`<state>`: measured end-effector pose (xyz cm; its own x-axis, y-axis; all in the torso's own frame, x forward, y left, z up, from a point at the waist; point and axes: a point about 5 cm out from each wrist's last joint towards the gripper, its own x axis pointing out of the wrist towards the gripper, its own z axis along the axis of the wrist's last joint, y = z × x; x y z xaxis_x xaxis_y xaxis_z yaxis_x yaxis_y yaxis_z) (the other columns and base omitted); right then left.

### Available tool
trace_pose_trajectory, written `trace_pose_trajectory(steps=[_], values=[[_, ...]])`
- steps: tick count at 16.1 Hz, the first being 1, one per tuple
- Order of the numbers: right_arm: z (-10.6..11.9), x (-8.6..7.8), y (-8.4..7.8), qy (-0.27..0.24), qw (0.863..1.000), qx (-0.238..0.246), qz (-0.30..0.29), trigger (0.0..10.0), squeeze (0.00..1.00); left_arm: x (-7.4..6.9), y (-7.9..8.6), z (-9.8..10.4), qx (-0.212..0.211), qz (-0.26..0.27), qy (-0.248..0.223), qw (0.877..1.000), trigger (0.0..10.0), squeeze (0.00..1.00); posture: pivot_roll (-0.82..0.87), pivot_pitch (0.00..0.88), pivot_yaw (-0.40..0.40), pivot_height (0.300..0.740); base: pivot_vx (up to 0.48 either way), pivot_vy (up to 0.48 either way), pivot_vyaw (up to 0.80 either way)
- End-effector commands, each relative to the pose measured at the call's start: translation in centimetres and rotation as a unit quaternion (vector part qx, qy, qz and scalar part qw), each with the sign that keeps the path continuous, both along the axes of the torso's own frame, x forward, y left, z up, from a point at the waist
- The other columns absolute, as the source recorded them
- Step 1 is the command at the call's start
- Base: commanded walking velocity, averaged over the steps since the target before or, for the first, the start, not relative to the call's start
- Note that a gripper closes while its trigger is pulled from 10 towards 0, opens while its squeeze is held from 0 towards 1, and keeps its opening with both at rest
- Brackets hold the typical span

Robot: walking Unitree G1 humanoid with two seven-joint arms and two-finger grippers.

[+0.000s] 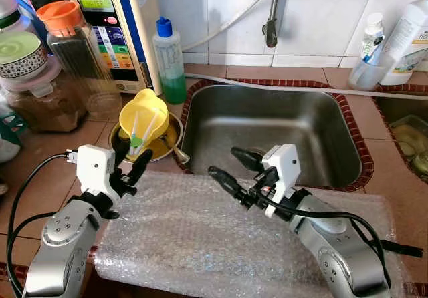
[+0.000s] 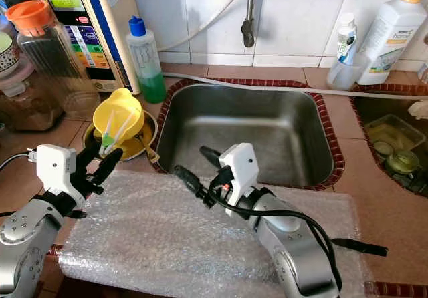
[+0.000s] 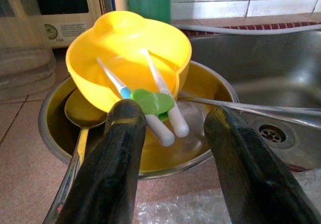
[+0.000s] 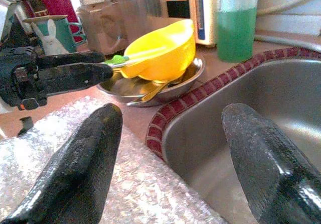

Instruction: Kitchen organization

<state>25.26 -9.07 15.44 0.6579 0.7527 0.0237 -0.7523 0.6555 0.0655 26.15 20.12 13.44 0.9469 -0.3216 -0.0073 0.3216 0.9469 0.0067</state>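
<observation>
Left pincer [image 1: 132, 159] spread wide, holding nothing, poised just short of yellow bowl [image 1: 143, 114], which sits tilted in steel bowl [image 3: 55, 133] on the surface beside sink [image 1: 267, 127]. Right pincer [image 1: 231, 166] also wide open, empty, over sink's near rim and bubble wrap [image 1: 194, 238]. Two white-handled utensils [image 3: 163, 111] lie in yellow bowl, heads hidden; white bottle [image 2: 386, 34] label partly reads "home".

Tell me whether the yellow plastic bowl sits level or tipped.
Tipped. The yellow plastic bowl leans in the round steel dish, one rim raised, and two white utensils slant out over its lower edge.
</observation>
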Motion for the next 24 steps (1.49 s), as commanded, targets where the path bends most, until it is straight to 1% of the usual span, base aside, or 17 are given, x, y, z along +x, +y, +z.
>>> trace_pose_trajectory(steps=[1,10,16,19,24], values=[[0.6,-0.4,0.2,-0.009,1.000,0.003,0.010,10.0,0.00,-0.2,0.3,0.0,0.012,-0.002,0.000,1.000,0.0,0.00,-0.15,0.112,0.067,0.740,0.000,0.000,0.00],[0.4,-0.5,0.4,0.003,1.000,0.005,0.012,10.0,0.00,-0.5,0.3,0.1,0.013,-0.006,0.001,1.000,0.0,0.00,-0.14,0.126,0.074,0.740,0.000,0.000,0.00],[0.3,-0.5,0.4,0.004,1.000,0.006,0.011,10.0,0.00,-0.4,0.6,0.6,0.013,0.004,-0.012,1.000,0.0,0.00,-0.14,0.128,0.075,0.740,0.000,0.000,0.00],[0.4,-0.3,0.5,0.003,1.000,0.007,0.009,10.0,0.00,-0.2,1.1,1.6,0.017,0.021,-0.037,0.999,0.0,0.00,-0.13,0.123,0.075,0.740,0.000,0.000,0.00],[0.4,-0.2,0.5,0.000,1.000,0.008,0.007,10.0,0.00,0.1,1.7,1.8,0.027,0.033,-0.043,0.998,0.0,0.00,-0.13,0.121,0.074,0.740,0.000,0.000,0.00]])
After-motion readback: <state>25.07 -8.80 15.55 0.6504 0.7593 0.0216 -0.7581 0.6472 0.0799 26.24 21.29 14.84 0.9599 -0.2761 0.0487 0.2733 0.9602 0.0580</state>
